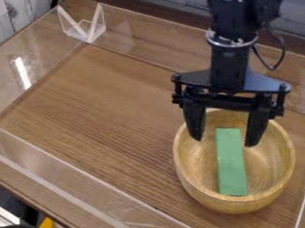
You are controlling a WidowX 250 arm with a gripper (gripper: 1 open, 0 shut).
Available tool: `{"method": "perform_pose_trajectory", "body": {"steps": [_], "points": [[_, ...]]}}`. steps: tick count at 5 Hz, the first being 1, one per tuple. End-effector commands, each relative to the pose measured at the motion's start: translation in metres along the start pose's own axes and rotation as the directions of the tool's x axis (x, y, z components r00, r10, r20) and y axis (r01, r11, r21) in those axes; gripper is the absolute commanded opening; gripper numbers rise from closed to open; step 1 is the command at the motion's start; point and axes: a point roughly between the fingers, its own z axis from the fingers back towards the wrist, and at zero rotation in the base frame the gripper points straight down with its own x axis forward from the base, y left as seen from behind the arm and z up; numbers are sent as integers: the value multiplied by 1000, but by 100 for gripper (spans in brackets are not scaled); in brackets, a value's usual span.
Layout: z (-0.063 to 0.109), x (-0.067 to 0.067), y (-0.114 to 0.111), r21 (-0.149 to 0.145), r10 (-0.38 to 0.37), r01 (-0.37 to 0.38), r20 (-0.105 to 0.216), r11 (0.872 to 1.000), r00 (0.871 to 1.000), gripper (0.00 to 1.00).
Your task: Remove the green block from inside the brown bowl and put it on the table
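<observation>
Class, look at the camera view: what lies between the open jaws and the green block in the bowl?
Nothing: in the camera view the gripper hangs open above the green block, bare air between.

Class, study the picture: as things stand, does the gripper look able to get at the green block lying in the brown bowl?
Probably yes. The gripper is open, pointing down over the brown bowl, and nothing covers the green block. The bowl's rim may crowd its fingers.

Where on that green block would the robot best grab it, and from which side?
Likely across the narrow width near the middle of the green block, from straight above. It lies flat in the brown bowl, whose rim blocks sideways approaches; the open gripper already points down.
</observation>
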Motion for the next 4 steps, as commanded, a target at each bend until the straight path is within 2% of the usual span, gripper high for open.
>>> {"method": "perform_pose_trajectory", "body": {"steps": [1,4], "points": [[6,4,-4,-31,23,-22,42,999,999,100],[-5,11,-9,-46,77,-75,53,996,996,100]]}}
